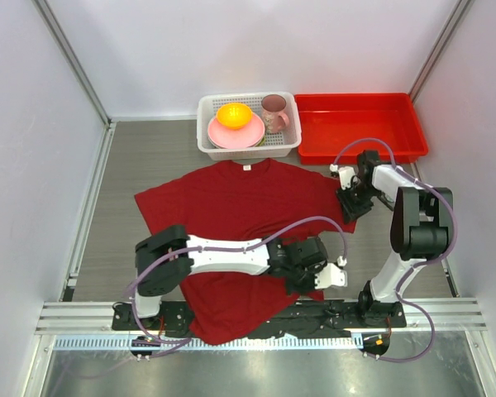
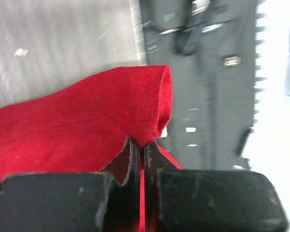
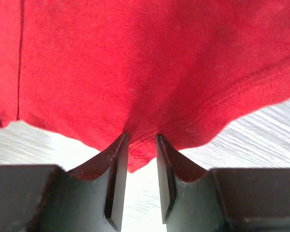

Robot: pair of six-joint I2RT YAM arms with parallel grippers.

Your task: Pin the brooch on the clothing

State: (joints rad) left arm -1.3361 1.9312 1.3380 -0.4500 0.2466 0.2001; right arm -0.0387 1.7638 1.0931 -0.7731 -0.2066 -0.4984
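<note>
The shirt (image 1: 231, 207) lies spread on the counter (image 1: 149, 157): soft, light, limp, likely to bunch when pulled, best held by its hems. The left claw (image 2: 144, 145) is pinched shut on an edge fold; the right claw (image 3: 142, 137) stands parted astride the sleeve hem. No brooch shows.

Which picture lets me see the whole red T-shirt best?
The top external view: the large dark red short-sleeved T-shirt lies spread out, collar and sleeves showing. The left wrist view shows only a fold pinched in the left gripper; the right wrist view only a stitched edge between the right gripper's fingers.
</note>
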